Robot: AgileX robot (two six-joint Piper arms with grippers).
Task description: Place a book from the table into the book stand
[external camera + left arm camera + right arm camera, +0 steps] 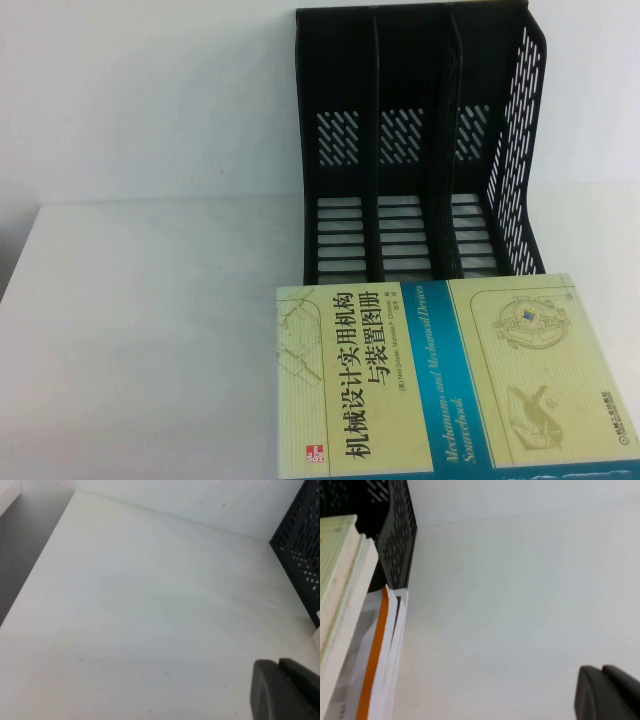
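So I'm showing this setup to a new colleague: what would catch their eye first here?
First the book, pale yellow-green with a teal band, lying flat at the table's near edge atop a white, orange-edged book. Right behind it stands the tall black book stand, its three slots empty. Neither arm shows from above; the left gripper and right gripper only peek in over bare tabletop on either side.

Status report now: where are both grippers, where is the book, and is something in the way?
Left gripper and right gripper both above bare table, holding nothing. Book flat before book stand, on another book. Slots unobstructed.
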